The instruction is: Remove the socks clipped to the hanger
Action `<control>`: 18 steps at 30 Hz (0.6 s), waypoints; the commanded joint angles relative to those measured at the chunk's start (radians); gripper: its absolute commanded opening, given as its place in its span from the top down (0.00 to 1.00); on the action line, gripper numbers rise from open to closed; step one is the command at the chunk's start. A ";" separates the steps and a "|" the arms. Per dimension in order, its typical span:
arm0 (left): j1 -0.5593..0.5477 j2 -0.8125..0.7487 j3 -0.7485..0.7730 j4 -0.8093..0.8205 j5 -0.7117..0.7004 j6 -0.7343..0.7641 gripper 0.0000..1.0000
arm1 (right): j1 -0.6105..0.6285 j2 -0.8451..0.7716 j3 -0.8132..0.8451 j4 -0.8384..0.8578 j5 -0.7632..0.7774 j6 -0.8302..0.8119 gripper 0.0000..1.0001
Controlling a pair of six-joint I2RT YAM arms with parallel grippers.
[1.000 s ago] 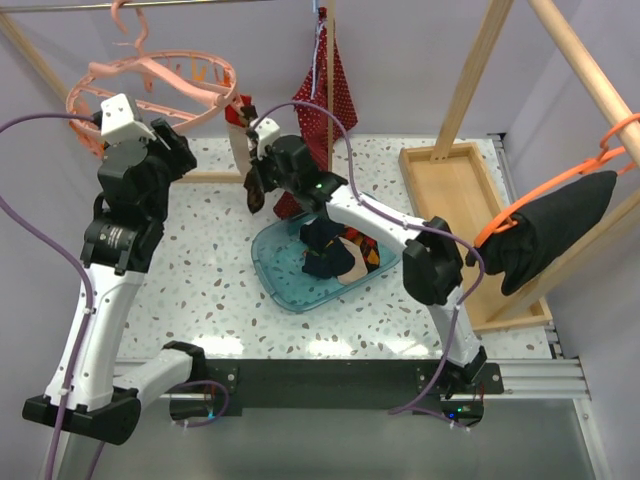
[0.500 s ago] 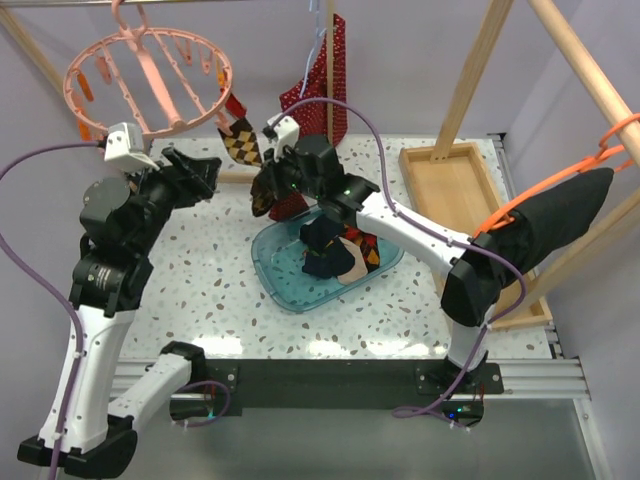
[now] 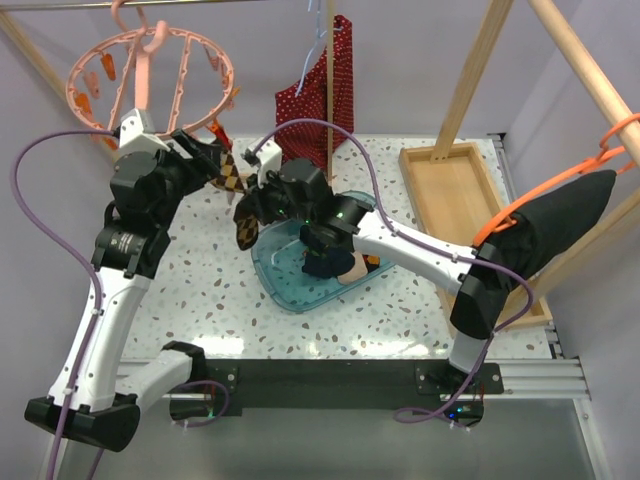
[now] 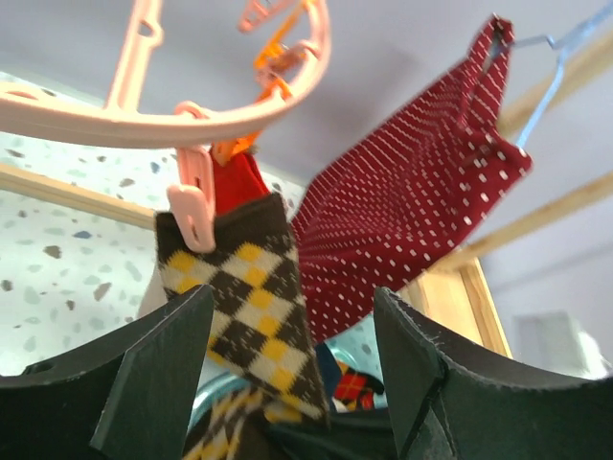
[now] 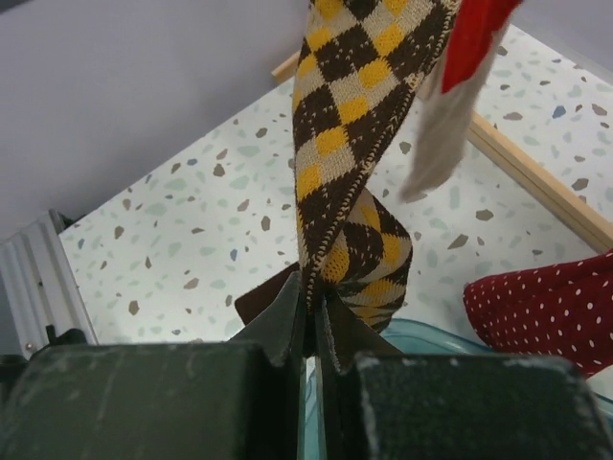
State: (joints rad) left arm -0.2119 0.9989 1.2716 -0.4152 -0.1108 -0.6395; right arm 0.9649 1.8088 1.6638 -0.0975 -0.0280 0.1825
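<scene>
The salmon-pink ring hanger (image 3: 150,70) hangs at the top left; its rim also shows in the left wrist view (image 4: 192,125). A pink clip (image 4: 192,206) holds a brown-and-yellow argyle sock (image 3: 238,190), pulled taut down to the right. My right gripper (image 3: 252,208) is shut on the sock's lower end (image 5: 314,307). My left gripper (image 3: 205,160) is open just below the ring, with the sock (image 4: 249,297) between its fingers (image 4: 163,369), not touching. A pale sock with red (image 5: 441,144) hangs beside it. Several socks (image 3: 330,260) lie in the blue tray (image 3: 285,295).
A red white-dotted garment (image 3: 320,100) hangs on a thin hanger behind the tray. A wooden tray (image 3: 450,200) lies at the right. An orange hanger with black cloth (image 3: 560,235) hangs on the wooden frame at the far right.
My right gripper has pulled the argyle sock up and toward me, stretching it. My left gripper has swung right to the clip. The ring has tipped and swung.
</scene>
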 commanded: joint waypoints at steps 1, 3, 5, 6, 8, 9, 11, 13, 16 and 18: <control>0.000 0.012 0.040 0.009 -0.177 -0.035 0.27 | 0.029 -0.072 -0.006 0.047 0.077 0.009 1.00; 0.000 0.023 0.043 0.009 -0.219 -0.031 0.26 | 0.044 -0.075 -0.004 0.047 0.112 0.003 1.00; 0.000 0.044 0.057 -0.008 -0.260 -0.037 0.26 | 0.073 -0.078 -0.006 0.048 0.149 -0.020 1.00; -0.001 0.047 0.058 -0.013 -0.273 -0.041 0.25 | 0.084 -0.077 -0.006 0.054 0.183 -0.028 1.00; -0.001 0.055 0.055 -0.005 -0.309 -0.046 0.25 | 0.112 -0.071 -0.001 0.053 0.227 -0.055 1.00; -0.001 0.055 0.054 -0.001 -0.322 -0.048 0.25 | 0.118 -0.069 0.001 0.053 0.255 -0.063 1.00; -0.001 0.061 0.051 0.007 -0.351 -0.046 0.24 | 0.132 -0.069 -0.001 0.056 0.278 -0.072 1.00; -0.001 0.070 0.052 0.016 -0.366 -0.040 0.24 | 0.138 -0.069 -0.001 0.061 0.287 -0.075 1.00; -0.001 0.090 0.061 0.021 -0.392 -0.038 0.24 | 0.144 -0.069 0.002 0.065 0.295 -0.086 1.00; -0.001 0.102 0.063 0.027 -0.405 -0.042 0.25 | 0.152 -0.068 0.008 0.064 0.303 -0.100 1.00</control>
State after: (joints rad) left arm -0.2119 1.0790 1.2938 -0.4339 -0.4446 -0.6708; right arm 1.1114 1.7771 1.6608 -0.0849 0.2150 0.1215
